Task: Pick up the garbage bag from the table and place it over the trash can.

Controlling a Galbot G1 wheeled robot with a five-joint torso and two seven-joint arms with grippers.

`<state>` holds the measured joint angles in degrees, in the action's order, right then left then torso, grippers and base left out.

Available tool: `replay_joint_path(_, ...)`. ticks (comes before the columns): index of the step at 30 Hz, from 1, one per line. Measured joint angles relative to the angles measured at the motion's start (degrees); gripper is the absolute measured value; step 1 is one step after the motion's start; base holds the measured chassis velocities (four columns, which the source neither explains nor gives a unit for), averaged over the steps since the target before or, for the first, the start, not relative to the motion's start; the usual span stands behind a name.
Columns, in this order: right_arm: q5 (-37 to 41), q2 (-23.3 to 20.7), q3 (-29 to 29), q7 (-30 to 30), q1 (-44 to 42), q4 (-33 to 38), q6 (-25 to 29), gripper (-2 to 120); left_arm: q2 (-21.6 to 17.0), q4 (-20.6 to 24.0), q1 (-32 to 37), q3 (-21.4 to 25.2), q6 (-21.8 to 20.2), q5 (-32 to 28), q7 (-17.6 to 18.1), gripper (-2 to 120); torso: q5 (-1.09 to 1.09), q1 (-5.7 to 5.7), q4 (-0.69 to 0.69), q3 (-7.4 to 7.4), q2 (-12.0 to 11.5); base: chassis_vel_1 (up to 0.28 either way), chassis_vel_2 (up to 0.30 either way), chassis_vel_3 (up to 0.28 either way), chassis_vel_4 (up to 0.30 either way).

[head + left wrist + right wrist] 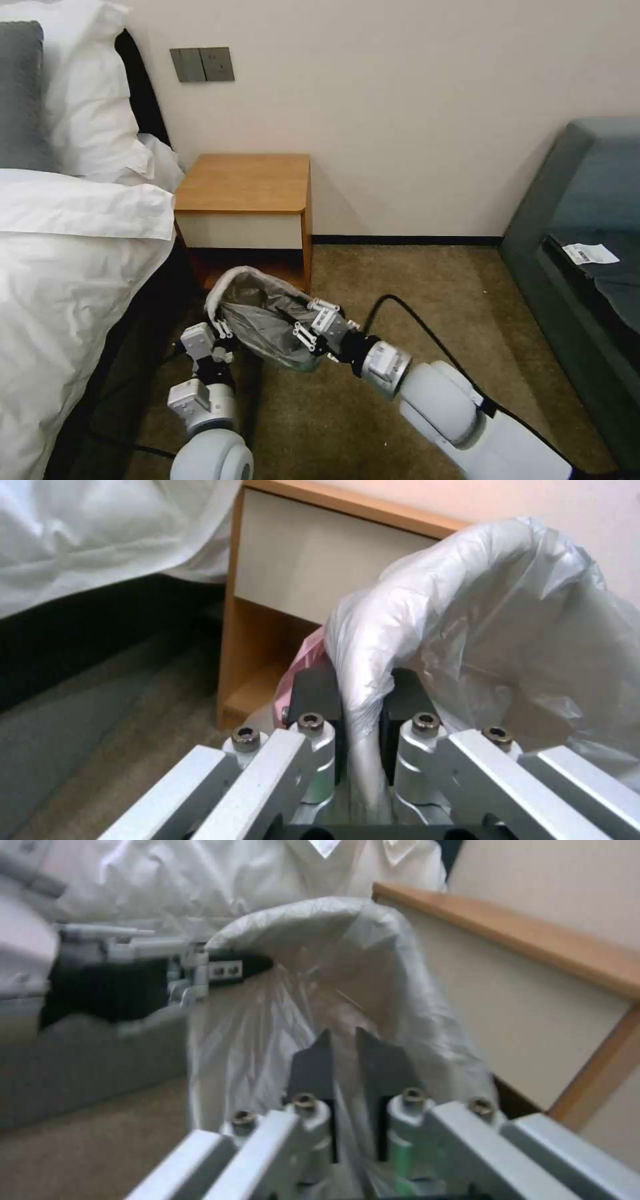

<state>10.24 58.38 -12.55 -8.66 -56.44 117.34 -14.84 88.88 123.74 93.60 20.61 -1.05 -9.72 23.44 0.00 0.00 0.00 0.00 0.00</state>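
My left (223,328) gripper pinches the bag (263,313) mouth, my right reaches inside it, jaws nearly closed; next I must tuck the bag down inside the can.

Garbage bag (263,313) is lining the trash can, held by the left gripper, low over the carpet (413,293), just in front of the desk (247,183). Left gripper (222,328) is pinching the bag's near-left rim, right gripper (313,323) is reaching into the bag's mouth. Bag mouth is gaping wide, grey inside, pale rim on top. Desk is standing against the wall beside the bed (73,267). Dark sofa (587,253) is sitting at right.
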Motion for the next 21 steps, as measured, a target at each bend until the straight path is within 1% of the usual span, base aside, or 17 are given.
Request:
replay_joint_path(2, 3.16, 1.06, -1.69, 1.25, 2.71, -1.68, -2.1, 0, 0.34, -0.31, -0.03, -0.43, 0.34, 0.91, -0.19, 7, 0.0, 0.0, 0.0, 0.0, 0.0, 0.0, 0.0, 0.0, 0.0)
replay_joint_path(5, 5.41, 2.03, -2.9, 2.61, 4.72, -3.04, -3.71, 0, 0.6, -0.47, -0.11, -0.58, 0.67, 1.52, -0.33, 7, 0.0, 0.0, 0.0, 0.0, 0.0, 0.0, 0.0, 0.0, 0.0)
replay_joint_path(7, 8.24, 3.19, -4.51, 4.72, 6.88, -4.74, -6.16, 0, 0.93, -0.49, -0.18, -0.79, 0.8, 1.82, -0.39, 7, 0.0, 0.0, 0.01, 0.0, 0.0, 0.0, 0.0, 0.0, 0.0)
replay_joint_path(11, 9.78, 3.89, -6.22, 6.0, 8.97, -6.78, -7.73, 0, 1.07, -0.49, -0.24, -0.94, 1.11, 2.93, -0.61, 7, 0.0, 0.0, 0.0, 0.0, 0.0, 0.0, 0.0, 0.0, 0.0)
replay_joint_path(14, 11.34, 4.3, -9.84, 7.64, 13.19, -10.08, -9.11, 0, 1.29, -0.54, -0.21, -1.65, 1.72, 5.05, -0.9, 7, 0.0, 0.0, 0.0, 0.0, 0.0, 0.0, 0.0, 0.0, 0.0)
replay_joint_path(17, 11.86, 4.41, -11.52, 8.16, 14.9, -11.36, -9.67, 0, 1.49, -0.65, -0.07, -2.0, 2.02, 6.04, -1.0, 7, -0.01, 0.0, 0.0, 0.0, 0.0, 0.0, 0.0, 0.0, 0.0)
replay_joint_path(19, 12.27, 5.18, -15.49, 9.29, 18.65, -15.06, -10.31, 0, 1.75, -0.71, 0.51, -2.86, 2.71, 7.81, -1.2, 7, 0.0, 0.0, 0.0, 0.0, 0.0, 0.0, 0.0, 0.0, 0.0)
replay_joint_path(20, 12.27, 5.18, -15.49, 9.29, 18.65, -15.06, -10.31, 0, 1.75, -0.71, 0.51, -2.86, 2.71, 7.81, -1.2, 7, 0.0, 0.0, 0.0, 0.0, 0.0, 0.0, 0.0, 0.0, 0.0)
replay_joint_path(21, 12.11, 5.5, -16.79, 9.51, 19.76, -16.43, -10.39, 0, 1.77, -0.7, 0.71, -3.18, 2.79, 8.18, -1.24, 7, -0.01, 0.0, 0.01, 0.0, -0.01, 0.0, 0.0, 0.0, 0.0)
